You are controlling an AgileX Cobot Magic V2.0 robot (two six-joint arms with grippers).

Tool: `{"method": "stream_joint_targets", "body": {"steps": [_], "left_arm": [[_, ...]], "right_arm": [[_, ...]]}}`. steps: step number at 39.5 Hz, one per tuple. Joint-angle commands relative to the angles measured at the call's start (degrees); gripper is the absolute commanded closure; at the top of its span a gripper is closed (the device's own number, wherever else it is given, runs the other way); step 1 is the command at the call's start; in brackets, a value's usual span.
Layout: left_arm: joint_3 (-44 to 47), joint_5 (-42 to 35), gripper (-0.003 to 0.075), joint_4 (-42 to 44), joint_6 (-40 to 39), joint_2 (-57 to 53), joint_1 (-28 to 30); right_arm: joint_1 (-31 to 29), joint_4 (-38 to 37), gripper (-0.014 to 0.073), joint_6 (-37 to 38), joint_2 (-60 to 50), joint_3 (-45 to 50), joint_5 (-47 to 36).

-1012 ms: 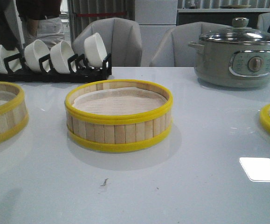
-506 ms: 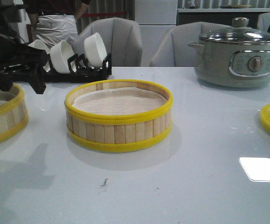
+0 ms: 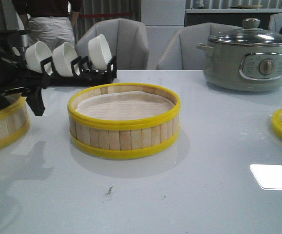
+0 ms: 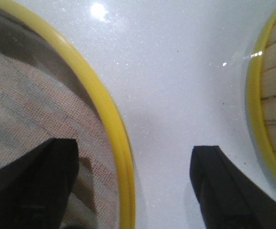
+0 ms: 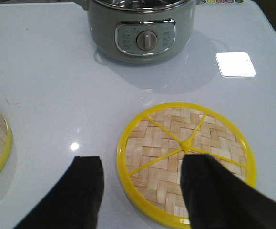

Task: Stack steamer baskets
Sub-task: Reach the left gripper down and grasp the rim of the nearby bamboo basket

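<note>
Since the earlier frames the left gripper (image 3: 14, 92) has swung in from the left edge of the counter and dropped lower, so that it now hangs over the rim of the left steamer basket (image 3: 4, 124). Its jaws stand open, straddling that basket's yellow rim: in the left wrist view one finger is over the mesh liner inside, the other over bare counter (image 4: 176, 95) outside.

Nearest the front edge the counter is bare. Further in, the middle steamer basket (image 3: 123, 122) sits centrally, empty but for a liner, and well apart from the left one. At the right edge lies the woven lid (image 5: 185, 160), with the right gripper (image 5: 142, 195) hovering over it, jaws open.

Toward the far edge stand the bowl rack (image 3: 67, 70) and the electric pot (image 3: 248, 56).

The step in hand looks like grasping the left basket's wall; next it calls for lowering, closing on the rim, then lifting it onto the middle basket.
</note>
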Motion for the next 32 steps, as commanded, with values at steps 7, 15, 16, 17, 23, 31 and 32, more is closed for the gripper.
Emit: {"method": "stream_joint_targets", "body": {"steps": [7, 15, 16, 17, 23, 31, 32], "left_arm": [[-1.79, -2.01, 0.0181, -0.14, -0.30, -1.60, 0.15], [-1.79, -1.44, 0.0181, -0.14, -0.30, -1.17, 0.15], [-1.79, -1.44, 0.0181, -0.14, -0.30, -1.17, 0.15], [-1.79, -1.44, 0.0182, -0.14, -0.30, -1.17, 0.15], [-1.79, -1.44, 0.0272, -0.14, -0.30, -1.17, 0.15], [-1.79, -1.29, 0.0653, -0.14, -0.30, -1.17, 0.15], [-1.79, -1.29, 0.0637, -0.14, -0.30, -1.17, 0.15]], "right_arm": [[-0.13, 1.70, 0.0117, -0.05, -0.34, -2.18, -4.16], [-0.13, 1.76, 0.0117, -0.05, -0.34, -2.18, -4.16], [-0.13, 1.76, 0.0117, -0.05, -0.34, -2.18, -4.16], [-0.13, 1.76, 0.0117, -0.05, -0.34, -2.12, -4.14], [-0.13, 1.76, 0.0117, -0.05, -0.34, -2.11, -4.01], [-0.13, 1.76, 0.0117, -0.05, -0.34, -2.11, -4.01], [-0.13, 1.76, 0.0117, -0.05, -0.34, -2.11, -4.01]]}}
